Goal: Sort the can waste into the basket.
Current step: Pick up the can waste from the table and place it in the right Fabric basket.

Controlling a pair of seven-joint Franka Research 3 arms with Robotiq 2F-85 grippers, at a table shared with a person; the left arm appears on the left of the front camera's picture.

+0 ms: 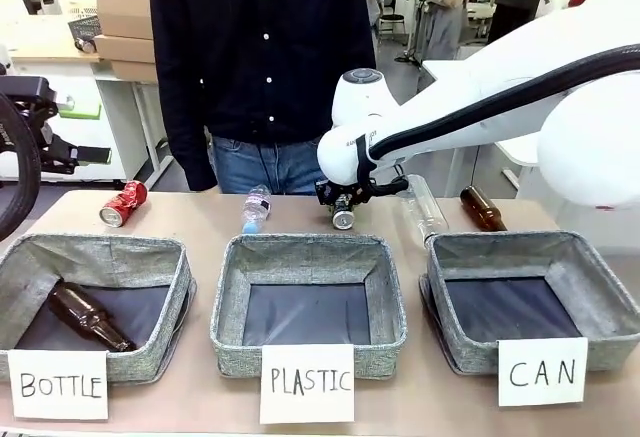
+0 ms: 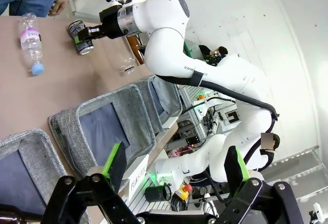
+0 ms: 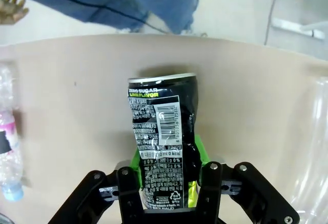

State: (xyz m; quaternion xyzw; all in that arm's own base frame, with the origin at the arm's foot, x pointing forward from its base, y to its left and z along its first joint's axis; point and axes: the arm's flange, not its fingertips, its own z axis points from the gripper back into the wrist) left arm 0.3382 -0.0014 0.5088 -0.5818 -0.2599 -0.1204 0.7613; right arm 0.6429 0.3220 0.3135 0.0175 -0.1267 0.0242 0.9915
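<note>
My right gripper is shut on the black and silver can, which is dented and still lying on the table behind the middle basket; the same can shows far off in the left wrist view. The red can lies on its side at the table's far left. At the front right stands the grey basket signed "CAN", with only dark lining showing inside. My left gripper stands open, high over the left side, with nothing between its fingers.
The basket signed "PLASTIC" stands in the middle; the one signed "BOTTLE" holds a brown glass bottle. Clear plastic bottles and another brown bottle lie along the far edge. A person stands opposite.
</note>
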